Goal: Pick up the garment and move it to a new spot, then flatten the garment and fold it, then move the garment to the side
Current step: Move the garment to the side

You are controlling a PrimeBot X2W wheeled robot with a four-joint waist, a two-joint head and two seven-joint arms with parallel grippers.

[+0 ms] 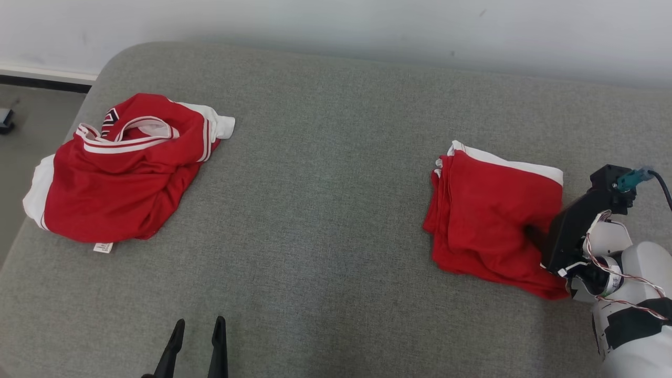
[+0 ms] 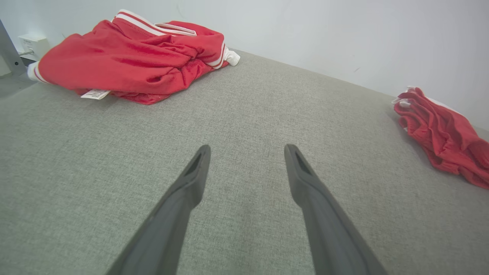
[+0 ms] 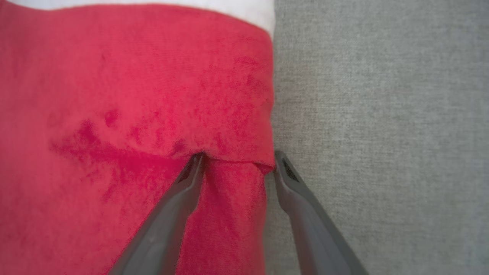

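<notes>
On the gray fabric-covered counter (image 1: pixel 325 220) there are two red garments. In the head view the folded garment (image 1: pixel 493 210) lies at about 3 o'clock, flat, with a white band along its far edge. The crumpled garment (image 1: pixel 121 178), red with white stripes and a small white label (image 1: pixel 103 247), lies at about 9 o'clock, well apart from the folded one.

The right gripper (image 3: pixel 238 154) is at the near right edge of the folded garment. Its fingers are apart: one fingertip is tucked under a fold of the red cloth, and the other rests on the gray cover just beside the cloth edge. The cloth is not clamped.

The left gripper (image 1: pixel 199 320) is at about 7 o'clock in the head view. Its fingers are also apart, over bare gray cover, and hold nothing.
</notes>
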